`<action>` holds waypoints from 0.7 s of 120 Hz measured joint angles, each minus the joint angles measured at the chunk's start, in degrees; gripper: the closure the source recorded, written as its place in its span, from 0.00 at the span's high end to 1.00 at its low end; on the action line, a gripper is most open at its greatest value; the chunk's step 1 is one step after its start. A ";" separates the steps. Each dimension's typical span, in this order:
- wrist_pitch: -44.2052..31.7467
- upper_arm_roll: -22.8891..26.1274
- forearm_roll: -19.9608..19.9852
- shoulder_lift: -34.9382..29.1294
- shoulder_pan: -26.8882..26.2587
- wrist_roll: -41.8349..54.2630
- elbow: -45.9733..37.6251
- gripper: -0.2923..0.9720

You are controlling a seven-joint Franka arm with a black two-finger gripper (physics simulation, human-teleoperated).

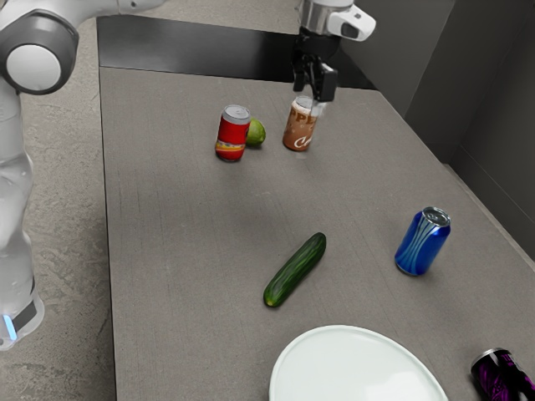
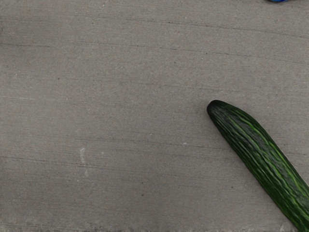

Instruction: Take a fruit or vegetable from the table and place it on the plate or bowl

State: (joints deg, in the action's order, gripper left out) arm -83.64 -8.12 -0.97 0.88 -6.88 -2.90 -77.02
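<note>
A dark green cucumber (image 1: 295, 269) lies at a slant on the grey table, a short way from the white plate (image 1: 359, 368) at the near edge. A small green lime (image 1: 256, 131) sits behind the red can. My gripper (image 1: 313, 83) hangs high in the air, overlapping the top of the brown can in the exterior view. Its fingers stand apart with nothing between them. In the wrist view, one end of the cucumber (image 2: 260, 154) shows on bare tabletop below my hand.
A red can (image 1: 233, 133) and a brown can (image 1: 299, 127) stand at the far side of the table. A blue can (image 1: 422, 241) stands at the exterior view's right, and a purple can (image 1: 501, 376) beside the plate.
</note>
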 joint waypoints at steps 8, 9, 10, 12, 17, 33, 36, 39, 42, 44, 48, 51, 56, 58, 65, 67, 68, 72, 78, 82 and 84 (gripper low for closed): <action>0.61 0.04 -0.11 0.02 0.90 -0.56 0.07 0.77; 0.67 0.03 -0.10 0.02 1.02 -0.62 0.07 0.77; 0.73 0.02 -0.10 0.03 1.14 -0.69 0.07 0.77; 0.84 -0.04 -0.07 0.01 1.34 -0.81 0.08 0.77; 1.09 -0.14 -0.03 -0.01 1.97 -1.10 0.09 0.77; 2.34 -0.22 0.03 -0.46 4.49 -1.90 3.91 0.77; 2.95 -0.20 -0.04 -0.58 5.04 -2.03 6.26 0.77; 3.58 -0.13 -0.22 -0.87 5.62 -2.16 8.00 0.77; 4.16 -0.05 -0.19 -1.30 6.22 -2.29 9.61 0.77; 4.52 -0.05 -0.05 -1.54 6.60 -2.36 10.63 0.77; 5.21 0.02 0.18 -1.82 7.47 -2.52 11.90 0.77; 5.76 0.09 0.33 -1.84 8.18 -2.62 12.38 0.77; 6.79 0.51 0.53 -1.60 9.66 -2.80 12.77 0.77; 7.17 0.88 0.58 -1.38 10.44 -2.86 12.86 0.77; 8.22 1.83 0.71 -0.24 12.79 -3.07 13.02 0.77; 8.47 1.96 0.73 0.12 13.28 -3.13 13.03 0.77; 8.59 2.00 0.73 0.27 13.50 -3.16 13.03 0.77; 9.01 2.22 0.74 0.88 14.25 -3.27 13.02 0.77; 9.52 2.71 0.73 1.61 14.70 -3.43 13.02 0.77; 9.79 2.90 0.69 1.89 14.03 -3.53 13.01 0.77; 9.91 2.94 0.66 2.04 13.40 -3.57 13.01 0.77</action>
State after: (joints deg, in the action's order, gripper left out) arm -73.73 -5.18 -0.31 2.93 6.52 -6.47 -64.01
